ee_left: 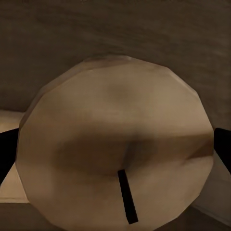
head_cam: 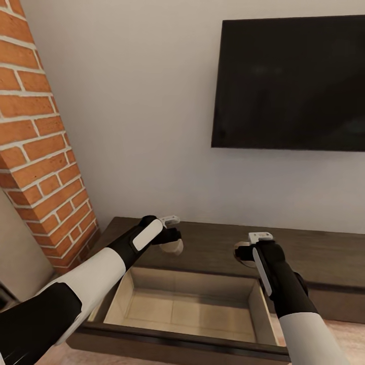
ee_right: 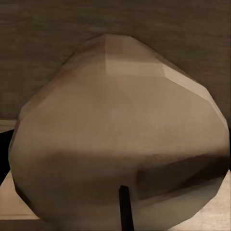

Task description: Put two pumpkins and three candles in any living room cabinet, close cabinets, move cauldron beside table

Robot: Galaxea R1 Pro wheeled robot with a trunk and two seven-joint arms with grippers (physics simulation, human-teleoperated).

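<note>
The left gripper pinches a candle above the far left edge of the open drawer of the cabinet. The right gripper pinches another candle over the drawer's far right side. Both wrist views show a beige candle top with its dark wick, fingers dark at its sides. A TV hangs on the wall beyond; a brick column stands at the left.

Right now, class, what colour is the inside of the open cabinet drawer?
Pale beige, inside the open drawer of the dark brown cabinet; the head view shows it best.
</note>
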